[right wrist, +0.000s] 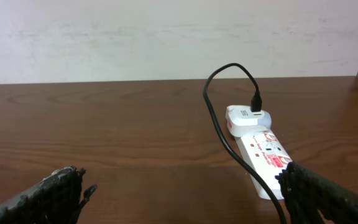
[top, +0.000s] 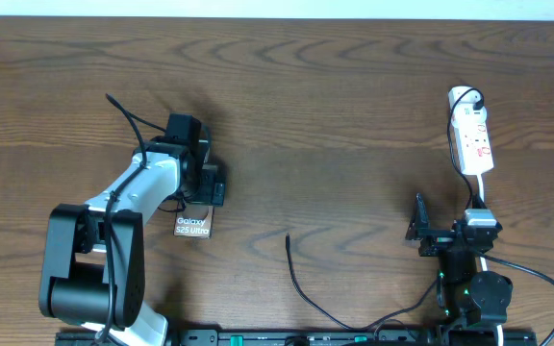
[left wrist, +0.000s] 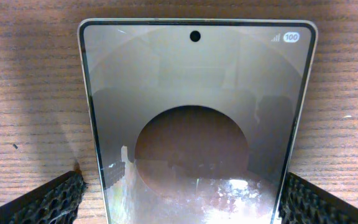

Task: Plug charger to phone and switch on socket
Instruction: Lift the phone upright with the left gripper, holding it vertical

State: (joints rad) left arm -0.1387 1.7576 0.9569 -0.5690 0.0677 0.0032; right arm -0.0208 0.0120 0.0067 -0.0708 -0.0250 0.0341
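The phone lies flat on the table, screen up, with a brownish round patch showing on the glass. In the overhead view only its lettered end shows below my left gripper. That gripper is open, one pad on each side of the phone. The white socket lies at the far right. The charger's black cable runs from a white adapter at the socket's far end. Its plug tip lies loose mid-table. My right gripper stands open and holds nothing, short of the socket.
The wooden table ends at a pale wall beyond the socket. The charger cable curls along the front edge toward the right arm's base. A thicker black cable arcs off the left arm.
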